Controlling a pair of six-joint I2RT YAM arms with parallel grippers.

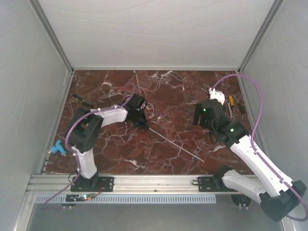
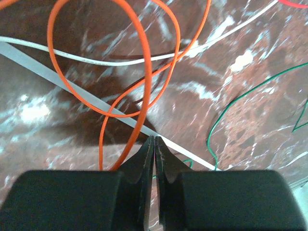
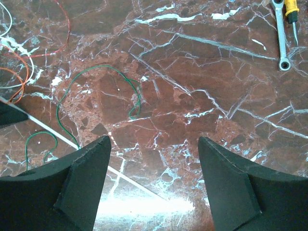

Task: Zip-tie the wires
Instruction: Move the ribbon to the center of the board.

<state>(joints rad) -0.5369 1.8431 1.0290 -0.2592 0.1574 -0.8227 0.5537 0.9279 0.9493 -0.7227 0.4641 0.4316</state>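
The wires lie in loose loops on the marble table (image 1: 168, 101). An orange wire (image 2: 143, 53) and a white wire (image 2: 115, 63) curl just ahead of my left gripper (image 2: 155, 139), and a green wire (image 2: 226, 103) lies to their right. My left gripper (image 1: 140, 121) is shut, its tips right over the zip tie (image 2: 57, 80), with nothing seen between them. The zip tie (image 1: 175, 145) is a pale straight strip running diagonally toward the front right. My right gripper (image 3: 154, 138) is open above bare marble, right of the zip tie (image 3: 130, 178) and the green wire (image 3: 98, 68). In the top view my right gripper (image 1: 197, 117) is at right of centre.
A wrench (image 3: 280, 36) and a yellow-handled screwdriver (image 3: 291, 12) lie at the far right, near the side wall (image 1: 279, 72). A black screwdriver (image 1: 83, 99) rests at the left. A blue object (image 1: 57, 148) sits by the front left corner.
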